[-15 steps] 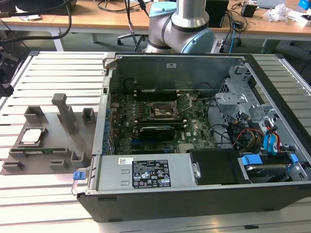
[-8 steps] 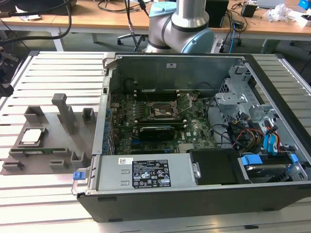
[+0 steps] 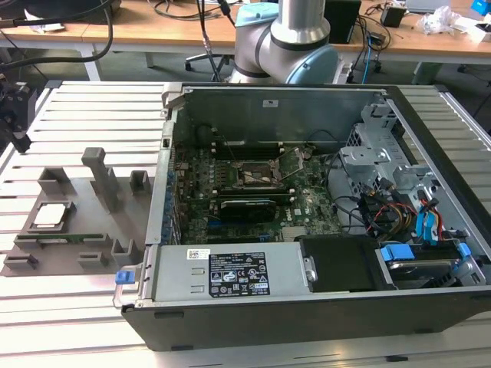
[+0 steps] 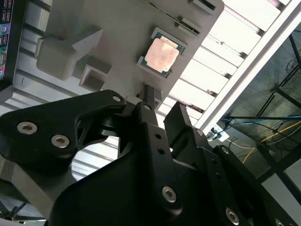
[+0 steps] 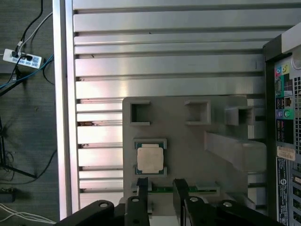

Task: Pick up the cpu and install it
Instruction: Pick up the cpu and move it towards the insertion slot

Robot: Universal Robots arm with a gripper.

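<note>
Slatted aluminium surface [image 5: 164, 66], grey plastic fixture [image 5: 188, 141] on top, and the cpu [image 5: 150, 158] lies flat in its square pocket, silvery metal lid facing up. Jaws apart, empty, hovering near it.

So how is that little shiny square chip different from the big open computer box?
The cpu is tiny; the computer case is huge. The cpu is silvery with a dark green-blue rim; the case is dark outside. The cpu sits in a grey fixture; the case lies open beside it, full of parts. Both lie flat.
</note>
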